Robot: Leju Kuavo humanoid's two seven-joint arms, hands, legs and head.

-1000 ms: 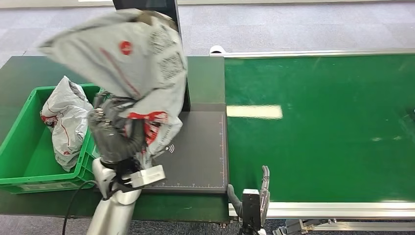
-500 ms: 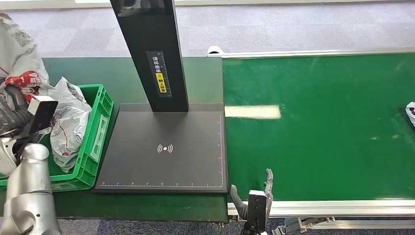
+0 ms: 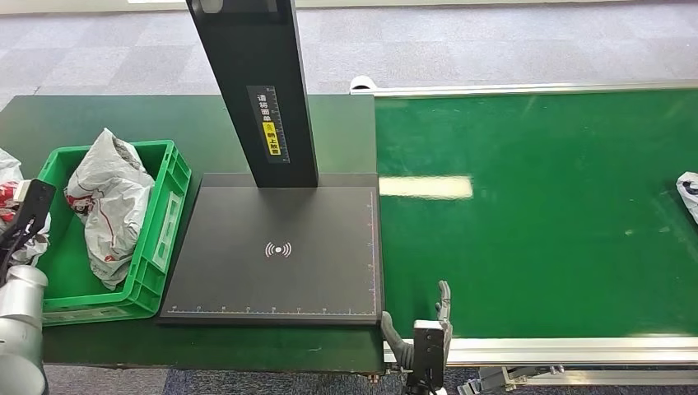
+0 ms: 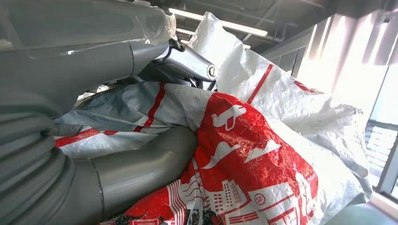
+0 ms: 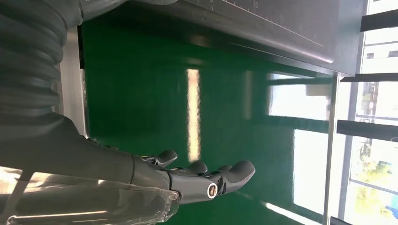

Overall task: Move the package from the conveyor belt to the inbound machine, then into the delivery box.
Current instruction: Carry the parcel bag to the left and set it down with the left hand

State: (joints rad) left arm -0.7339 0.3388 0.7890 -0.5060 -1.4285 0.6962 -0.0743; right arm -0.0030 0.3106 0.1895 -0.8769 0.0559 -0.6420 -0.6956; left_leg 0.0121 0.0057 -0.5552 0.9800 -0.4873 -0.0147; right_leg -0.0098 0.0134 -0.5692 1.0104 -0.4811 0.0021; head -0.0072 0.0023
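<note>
Package [image 4: 263, 154] gripped in left robot hand [image 4: 141, 154] — fingers mostly hidden; right robot hand [image 5: 206, 180] empty, outstretched.

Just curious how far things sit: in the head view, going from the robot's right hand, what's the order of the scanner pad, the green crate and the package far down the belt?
From the right hand:
1. Scanner pad, just to its left.
2. Package, at the belt's far right edge.
3. Green crate, far left, beyond the pad.

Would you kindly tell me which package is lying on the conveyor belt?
The package at the belt's far right edge; another sits in the green crate, another in the left hand.
</note>
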